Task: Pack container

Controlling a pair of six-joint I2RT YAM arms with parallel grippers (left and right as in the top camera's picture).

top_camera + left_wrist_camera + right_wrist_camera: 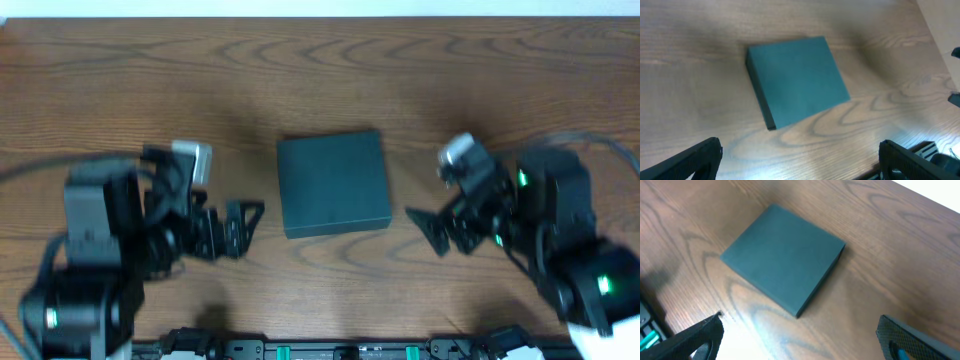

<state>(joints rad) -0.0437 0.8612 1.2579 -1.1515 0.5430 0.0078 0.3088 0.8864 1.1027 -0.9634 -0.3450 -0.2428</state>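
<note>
The container (333, 183) is a dark teal-black square box, lying flat and closed in the middle of the wooden table. It also shows in the left wrist view (796, 80) and in the right wrist view (784, 258). My left gripper (240, 226) is open and empty, just left of the box near its front left corner. My right gripper (432, 230) is open and empty, just right of the box near its front right corner. Neither gripper touches the box. In the wrist views the fingers of the left gripper (800, 157) and the right gripper (800, 335) stand wide apart over bare wood.
The wooden table (320, 90) stretches behind and to both sides of the box. The arm bases and a dark rail (340, 350) sit along the front edge. No other objects show.
</note>
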